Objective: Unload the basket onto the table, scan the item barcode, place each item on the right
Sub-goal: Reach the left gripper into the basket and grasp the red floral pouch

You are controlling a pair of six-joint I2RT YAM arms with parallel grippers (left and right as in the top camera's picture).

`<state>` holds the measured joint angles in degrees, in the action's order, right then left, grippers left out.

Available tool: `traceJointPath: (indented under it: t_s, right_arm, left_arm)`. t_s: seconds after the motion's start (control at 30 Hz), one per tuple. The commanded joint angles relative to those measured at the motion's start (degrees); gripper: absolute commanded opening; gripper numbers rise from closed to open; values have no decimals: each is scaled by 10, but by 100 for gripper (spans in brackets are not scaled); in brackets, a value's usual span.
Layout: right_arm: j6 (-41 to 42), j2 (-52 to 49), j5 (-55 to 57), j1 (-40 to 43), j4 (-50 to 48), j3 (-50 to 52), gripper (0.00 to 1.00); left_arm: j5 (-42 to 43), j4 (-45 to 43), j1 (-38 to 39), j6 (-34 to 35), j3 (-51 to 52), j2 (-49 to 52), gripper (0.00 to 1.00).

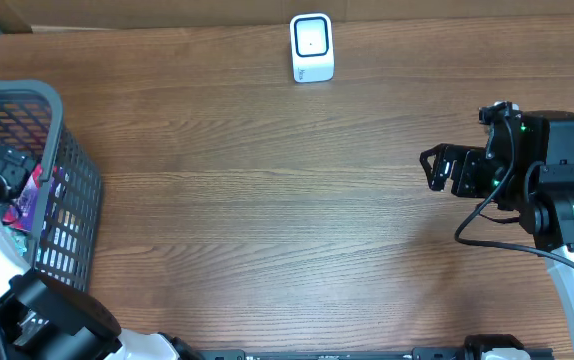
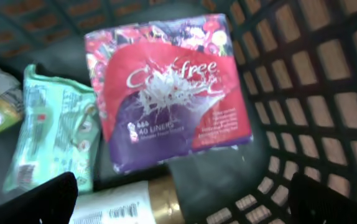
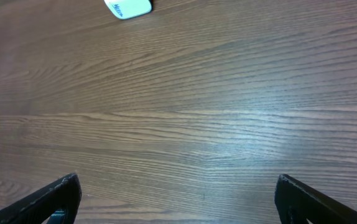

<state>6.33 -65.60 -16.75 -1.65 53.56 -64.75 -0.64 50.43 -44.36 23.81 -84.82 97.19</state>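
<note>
Gaping left claw [image 2: 185, 202] over liner pack [image 2: 169, 87]

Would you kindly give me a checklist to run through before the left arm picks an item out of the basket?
1. Left hand open over the items: ok.
2. Red and purple plastic liner pack lies on top, nothing covering it: ok.
3. Barcode on that pack's upturned face: cannot tell; none shows, and the picture is blurred.
4. Gap between the pack and the pale green soft pouch beside it: cannot tell.
5. White box-shaped scanner in view at the table's far edge: ok.
6. Right hand open, well apart from the dark grey mesh basket: ok.
</note>
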Motion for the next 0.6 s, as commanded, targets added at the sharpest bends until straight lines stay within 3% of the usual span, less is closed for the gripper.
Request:
traceJointPath:
  t_s: [0.0,0.3,0.57]
  right_arm:
    - [-8,0,-5,-4,-2,-12,100]
    - [-8,0,-5,-4,15,-12,100]
    - [-8,0,-5,-4,32,-12,100]
  left_arm:
    - [-3,-63,-3,-17,79,-3,100]
    - [-44,-210,-4,-15,204,4,99]
    - [-44,-318,-3,-16,224,61,100]
